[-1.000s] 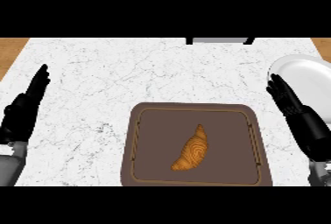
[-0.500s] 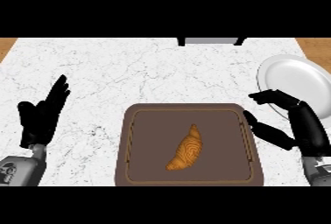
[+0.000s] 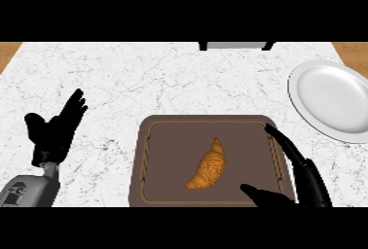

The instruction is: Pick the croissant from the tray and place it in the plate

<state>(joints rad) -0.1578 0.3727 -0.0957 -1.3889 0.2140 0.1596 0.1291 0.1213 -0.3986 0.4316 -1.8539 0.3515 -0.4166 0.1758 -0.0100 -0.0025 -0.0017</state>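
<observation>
White marble counter [image 3: 179, 82] runs wide under me, bare between the dark tray [image 3: 155, 194] at its near edge and the white plate [image 3: 334, 99] off to the far right, so I judge the carry path from one to the other is free. My right hand [image 3: 298, 168] hangs over the tray's right rim with fingers straight, thumb spread and nothing held, just beside the croissant [image 3: 208, 165] lying untouched mid-tray, so I judge this the reach step, with closing round the pastry next while minding the raised rim. My left hand [image 3: 54, 131] rests open, fingers up, left of the tray.
</observation>
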